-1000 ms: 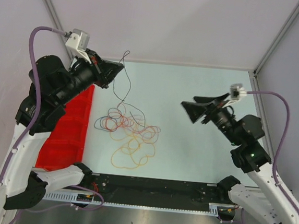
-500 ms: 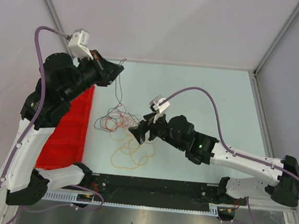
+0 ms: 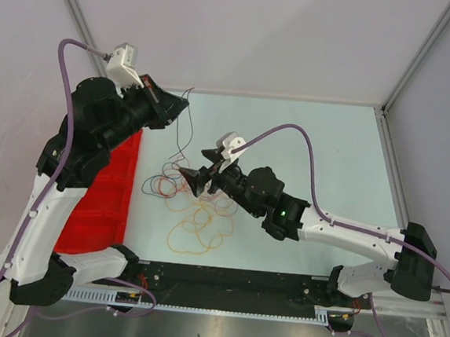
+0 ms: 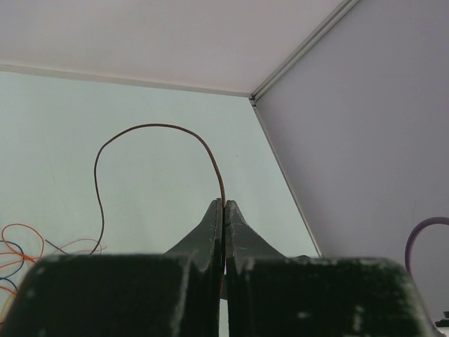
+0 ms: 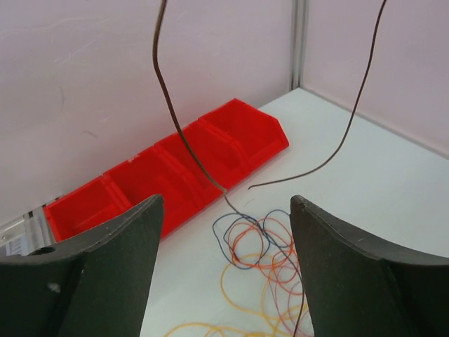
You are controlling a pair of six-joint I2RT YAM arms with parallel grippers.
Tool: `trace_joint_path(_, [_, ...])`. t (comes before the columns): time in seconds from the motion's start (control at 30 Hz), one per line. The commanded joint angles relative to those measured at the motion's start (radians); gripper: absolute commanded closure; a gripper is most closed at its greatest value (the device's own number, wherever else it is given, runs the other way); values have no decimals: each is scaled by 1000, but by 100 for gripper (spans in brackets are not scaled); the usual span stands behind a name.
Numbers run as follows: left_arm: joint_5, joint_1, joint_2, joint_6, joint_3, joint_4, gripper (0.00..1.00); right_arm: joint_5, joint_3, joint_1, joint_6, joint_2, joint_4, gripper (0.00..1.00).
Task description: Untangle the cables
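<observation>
right claw (image 3: 191,180) now over cables (image 3: 198,216), wide open, seemingly empty

The bins (image 5: 203,154) are glossy red plastic, the table (image 3: 314,145) matt and smooth, the cables (image 3: 198,202) smooth-sheathed.

Black-and-white arms (image 3: 94,129), lilac hoses (image 3: 291,128), white wrist cameras (image 3: 124,61), dark wedge-shaped pincer fingers (image 5: 105,260), whitish light (image 3: 283,214)

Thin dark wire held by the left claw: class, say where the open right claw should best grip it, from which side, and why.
Probably the straight, free-hanging stretch of the thin dark wire just above the tangle of orange, red and blue loops. It hangs steeply from the shut left claw, so the right claw can come in level from the right, one finger either side.
</observation>
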Motion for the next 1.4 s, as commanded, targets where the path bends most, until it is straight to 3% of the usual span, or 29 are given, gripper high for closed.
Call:
trace_joint_path(0.0, [3,10,9,-22,-7,46,100,18,65,-4,-47,41,135,23])
trace_joint_path(0.1, [12,23,9,-25,-16,57,100,17,88,-7,-70,73,157,28])
trace_joint_path(0.17, [15,30,9,-26,-23,62,100,21,101,-8,-79,94,172,38])
trace_joint_path(0.3, [35,63,9,-28,-41,77,100,14,133,-10,-88,128,186,49])
trace_joint_path(0.4, [58,90,4,-29,-62,88,100,5,167,-10,-99,153,171,65])
trace_joint_path(0.53, [77,136,-8,-26,-107,97,100,0,203,-8,-110,157,142,100])
trace_joint_path(0.77, [147,247,-34,-26,-256,134,97,-37,330,-36,-156,130,66,100])
trace_joint_path(0.9, [216,280,-4,3,-293,132,65,-101,463,-82,-143,145,-18,100])
trace_joint_path(1.07, [215,284,-22,49,-363,150,54,-144,765,-110,-220,249,-188,100])
trace_joint_path(1.2, [199,285,-74,89,-414,160,36,-163,995,-136,-240,355,-292,100])
trace_joint_path(1.37, [68,285,-206,158,-486,161,29,-186,1305,-173,-223,521,-435,100])
